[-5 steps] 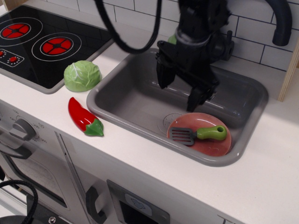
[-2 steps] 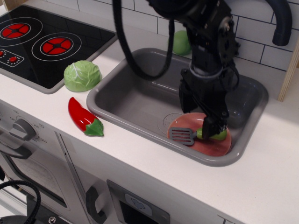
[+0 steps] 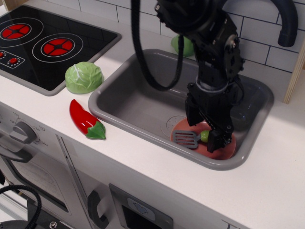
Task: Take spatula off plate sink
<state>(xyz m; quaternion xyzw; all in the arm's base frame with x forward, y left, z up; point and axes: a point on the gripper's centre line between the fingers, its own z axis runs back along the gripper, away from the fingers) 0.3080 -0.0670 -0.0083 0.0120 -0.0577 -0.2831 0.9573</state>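
Observation:
The spatula (image 3: 186, 139) lies on the salmon-pink plate (image 3: 227, 149) at the front right of the grey sink (image 3: 138, 98). Its dark slotted blade points left. Only a small part of its green handle (image 3: 204, 136) shows between my fingers. My black gripper (image 3: 205, 130) is down on the plate with its jaws apart, one finger behind the handle and one finger (image 3: 214, 140) in front of it. The arm hides part of the plate and the rest of the handle.
A round green cabbage (image 3: 84, 77) and a red pepper (image 3: 85, 119) lie on the counter left of the sink. A black stovetop (image 3: 43, 45) is at the far left. A green ball (image 3: 183, 45) sits behind the sink, and a dark faucet (image 3: 288, 24) stands at the back right.
My gripper has come down and to the right from above the sink's middle onto the plate. It now straddles the spatula's handle. The spatula and plate have not moved.

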